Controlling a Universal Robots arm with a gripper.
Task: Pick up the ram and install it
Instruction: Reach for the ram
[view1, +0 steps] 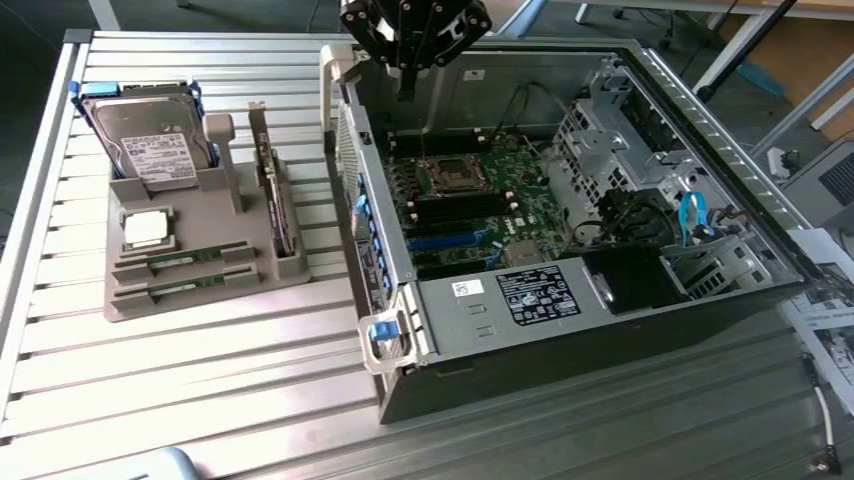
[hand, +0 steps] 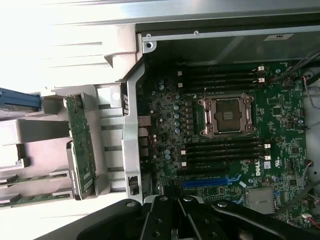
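On the exterior view's left, a grey holder tray (view1: 200, 300) sits on the slatted metal table (view1: 200, 390). A hard drive (view1: 154, 140) stands at the tray's far end, and a square silver processor chip (view1: 144, 228) lies in front of it. Nearer the tray's front edge, one ram stick (view1: 183, 258) and a second ram stick (view1: 180, 288) lie side by side in their slots, both well apart from the arm. A dark expansion card (view1: 276, 200) stands upright along the tray's side nearest the computer case (view1: 534, 310). The gripper (view1: 404, 90) hangs over the open case, its fingers pressed together and empty. Below and further right lie the green motherboard (view1: 494, 190), its bare processor socket (view1: 447, 177) and the dark memory slots (view1: 454, 212). A blue cable (view1: 690, 215) loops at the right.
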